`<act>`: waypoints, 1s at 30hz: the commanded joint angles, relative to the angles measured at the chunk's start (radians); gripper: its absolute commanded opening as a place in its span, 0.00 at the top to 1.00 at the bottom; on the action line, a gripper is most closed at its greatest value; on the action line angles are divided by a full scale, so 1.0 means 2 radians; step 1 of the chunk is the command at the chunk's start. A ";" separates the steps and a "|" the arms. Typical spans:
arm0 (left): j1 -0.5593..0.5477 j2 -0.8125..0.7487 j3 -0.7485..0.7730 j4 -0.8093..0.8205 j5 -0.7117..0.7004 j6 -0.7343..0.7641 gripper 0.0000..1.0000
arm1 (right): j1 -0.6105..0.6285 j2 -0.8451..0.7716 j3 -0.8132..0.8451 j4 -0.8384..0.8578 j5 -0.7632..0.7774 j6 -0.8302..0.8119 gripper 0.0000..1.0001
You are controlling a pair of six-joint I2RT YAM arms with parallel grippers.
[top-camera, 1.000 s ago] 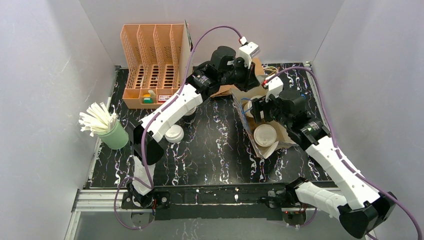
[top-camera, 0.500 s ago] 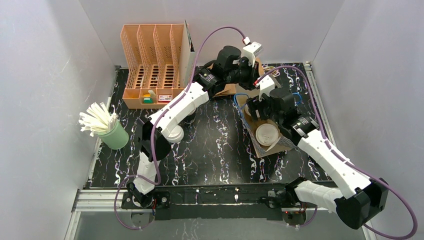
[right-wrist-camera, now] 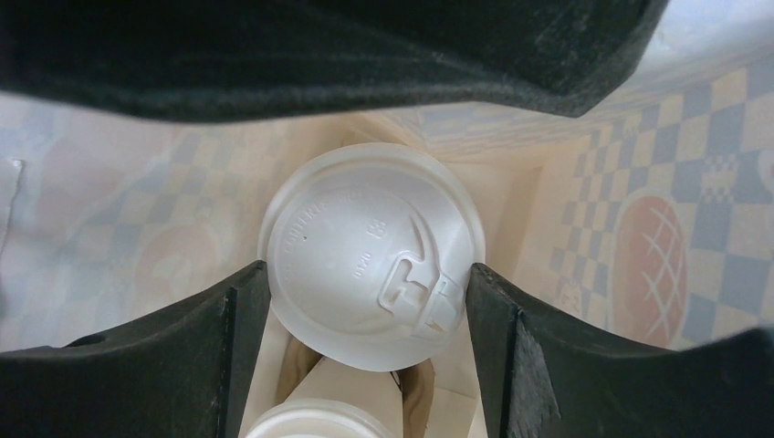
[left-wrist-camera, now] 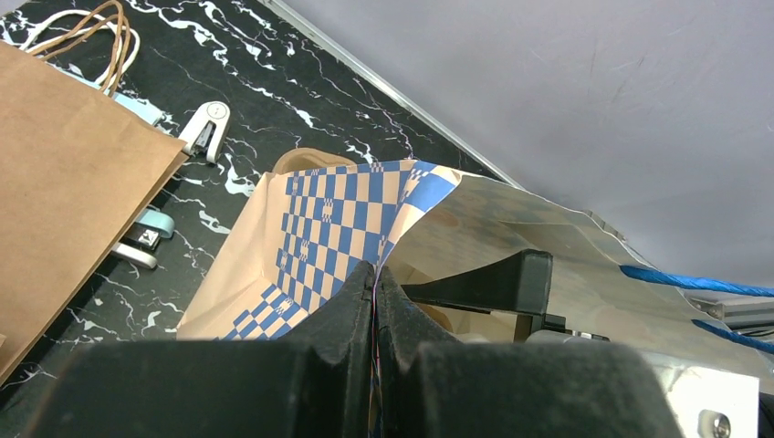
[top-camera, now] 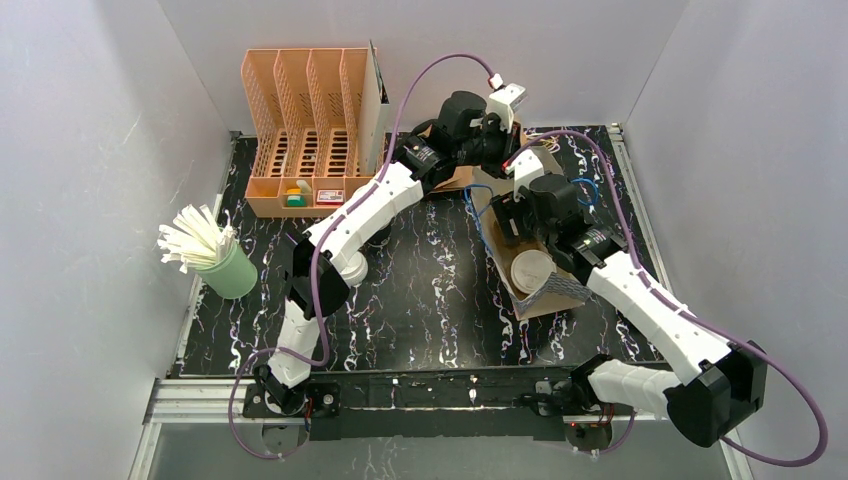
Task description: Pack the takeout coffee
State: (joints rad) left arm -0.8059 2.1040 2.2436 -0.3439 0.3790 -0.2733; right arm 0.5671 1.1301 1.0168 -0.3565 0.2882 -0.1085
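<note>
Inside the checked bag (right-wrist-camera: 703, 137), the right gripper (right-wrist-camera: 367, 283) clasps a lidded cup (right-wrist-camera: 365, 237), one finger against each side just under the lid. The raised lettering on that lid is too faint to read. A second lidded cup (top-camera: 533, 270) sits just beside it, with the brown tray (right-wrist-camera: 297, 376) showing between them. The bag carries blue-and-tan checks and a round bread-like emblem, with no legible words. The left gripper (left-wrist-camera: 374, 278) is pinched tight on the bag's rim. A brown paper bag (left-wrist-camera: 64, 173) and white clips (left-wrist-camera: 208, 123) lie beside it. A third cup (top-camera: 350, 268) stands under the left arm. Bag walls crowd the right fingers, while open black table (top-camera: 430, 300) lies between the bag and the third cup.
</note>
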 commanded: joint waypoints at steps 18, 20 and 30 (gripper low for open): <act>-0.004 -0.019 0.022 -0.013 0.017 0.013 1.00 | 0.009 0.025 0.008 -0.034 0.003 0.008 0.72; -0.004 -0.021 0.022 -0.015 0.016 0.016 1.00 | 0.009 0.026 0.011 -0.044 0.001 0.012 0.72; -0.003 -0.027 0.016 -0.019 0.016 0.023 1.00 | 0.012 0.029 0.033 -0.084 0.017 0.014 0.72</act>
State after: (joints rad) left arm -0.7921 2.1048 2.2436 -0.4053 0.3611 -0.2211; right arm 0.5850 1.1667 1.0374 -0.4316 0.2947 -0.0753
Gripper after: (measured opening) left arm 0.008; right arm 0.813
